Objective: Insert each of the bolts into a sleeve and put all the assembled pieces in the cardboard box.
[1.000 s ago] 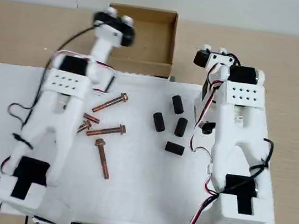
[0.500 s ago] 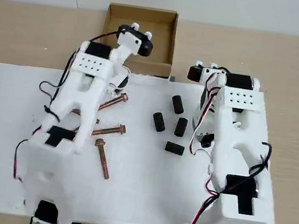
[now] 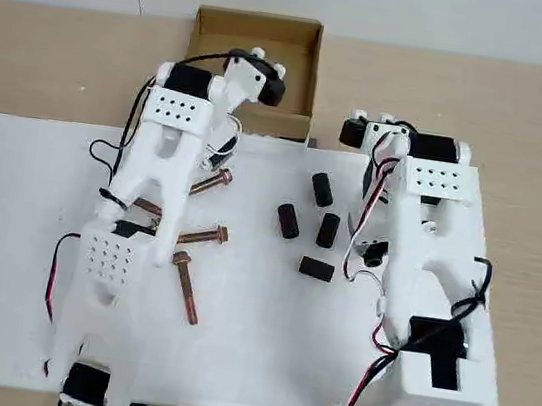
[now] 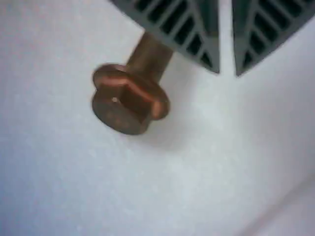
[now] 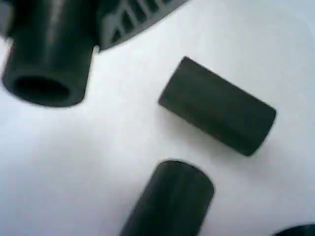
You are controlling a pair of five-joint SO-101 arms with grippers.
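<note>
- Bolts (image 3: 201,237) are lying loose on the white sheet (image 3: 5,226) on the bench (image 3: 525,118), probably five of them.
- Left claw (image 4: 227,73) is hanging just over one bolt head (image 4: 129,101), with its fingers leaving a narrow slit and gripping nothing.
- Sleeves (image 3: 289,221) are lying apart from the bolts, near the right claw (image 5: 128,19); I cannot tell how wide it is.
- Cardboard box (image 3: 260,28) is standing just beyond the sheet.

The high view looks down over the whole bench (image 3: 51,41). The left wrist view sits close above one bolt (image 4: 129,101), and the right wrist view close above the sleeves (image 5: 216,113). The high view shares both.
</note>
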